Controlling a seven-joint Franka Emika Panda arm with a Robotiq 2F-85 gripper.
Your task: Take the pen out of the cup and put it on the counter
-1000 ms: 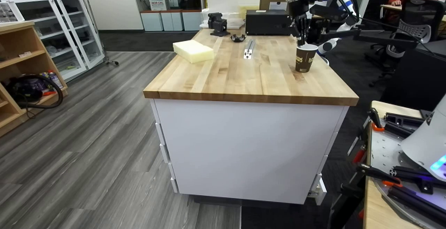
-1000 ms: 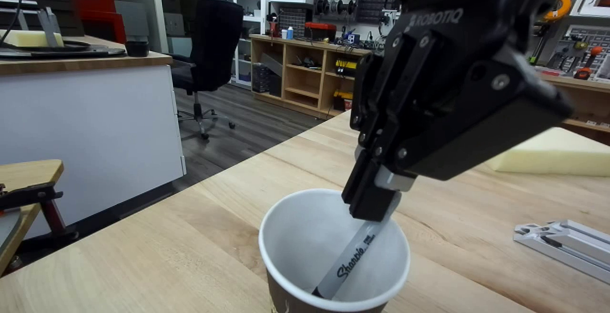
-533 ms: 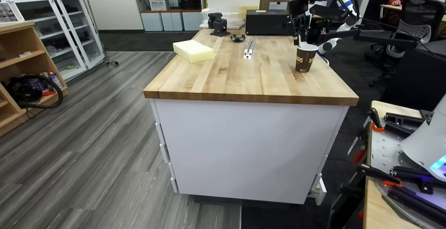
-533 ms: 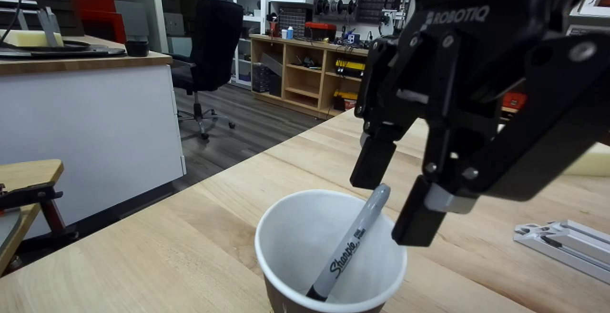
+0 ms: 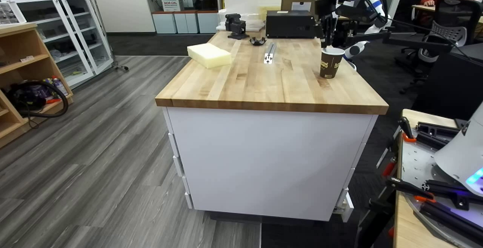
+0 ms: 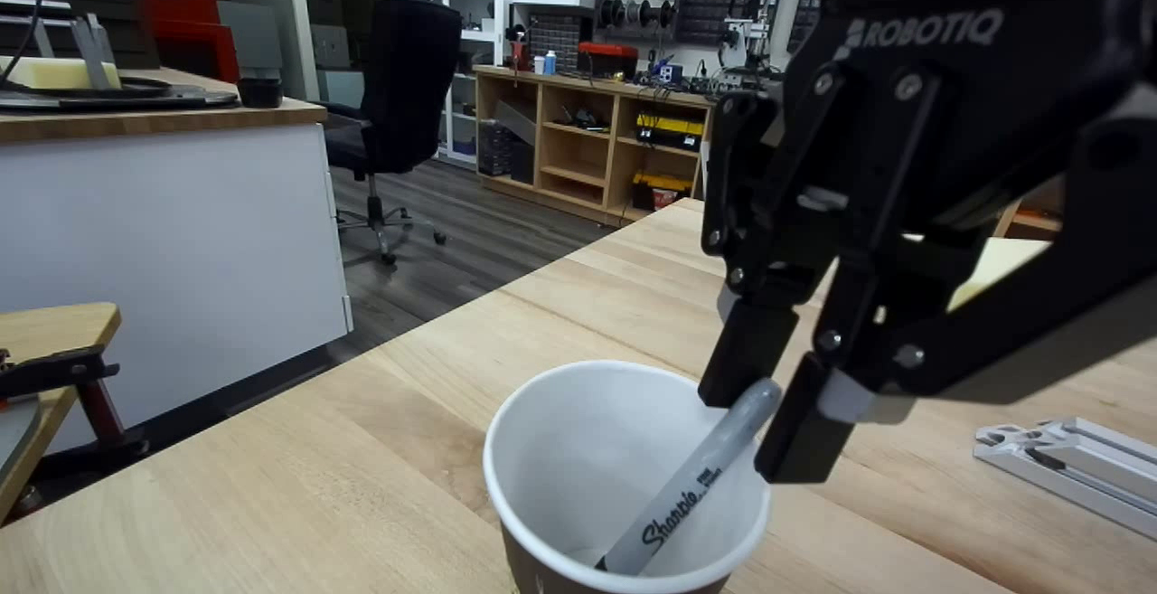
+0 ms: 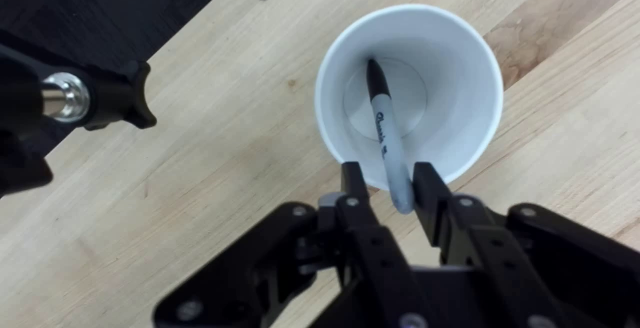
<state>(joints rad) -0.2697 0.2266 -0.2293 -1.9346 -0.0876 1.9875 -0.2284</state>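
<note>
The cup, brown with a white inside, stands upright on the wooden counter (image 5: 256, 85) in both exterior views (image 5: 329, 65) (image 6: 578, 449). The pen (image 6: 691, 485), a grey marker with a dark end, leans in the cup, its grey end sticking out past the rim. In the wrist view the pen (image 7: 392, 138) rests dark end down inside the cup (image 7: 455, 88). My gripper (image 6: 764, 422) is partly open at the rim, with one finger on each side of the pen's upper end. The pen is close to or touching the right finger in the wrist view, with a gap to the left finger.
A pale foam block (image 5: 209, 55) and a metal profile (image 5: 269, 53) lie on the counter. A black box (image 5: 290, 24) and a small black vise (image 5: 236, 26) stand at its far end. The counter's edge runs close to the cup.
The fingers were close together at the pen's top, then opened wide, and are now closer together around its end. The gripper shifted right in the close exterior view; the pen leans slightly further right.
</note>
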